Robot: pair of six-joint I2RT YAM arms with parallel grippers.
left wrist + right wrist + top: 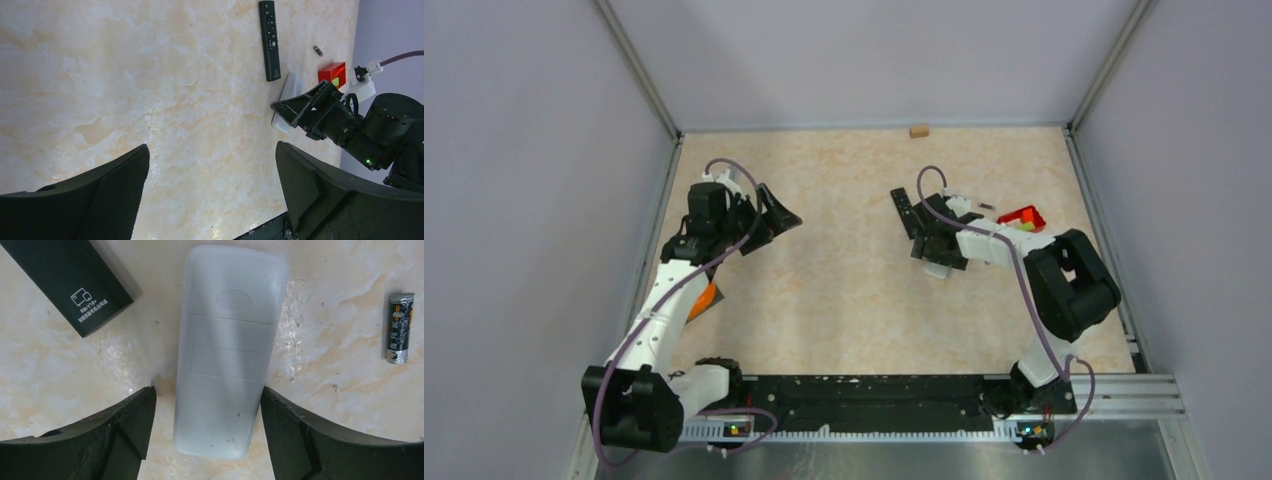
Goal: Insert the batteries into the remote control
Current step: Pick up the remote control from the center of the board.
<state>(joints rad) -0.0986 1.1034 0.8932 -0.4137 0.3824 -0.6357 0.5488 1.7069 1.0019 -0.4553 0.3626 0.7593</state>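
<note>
A white remote control [227,350] lies back side up on the marble table, its battery cover shut. My right gripper [206,392] is open and straddles the remote's near end, with a gap showing at the left finger. A black remote [65,282] lies just left of it, label side up. One dark battery [400,329] lies loose on the table to the right. From above, the battery [986,207] lies beyond the right gripper [939,252]. My left gripper [212,165] hangs open and empty over bare table at the left [776,215].
A small red tray [1022,217] holding yellow-green blocks sits to the right of the battery, near the right wall. A small wooden block [919,130] rests at the table's far edge. An orange object [707,298] lies under the left arm.
</note>
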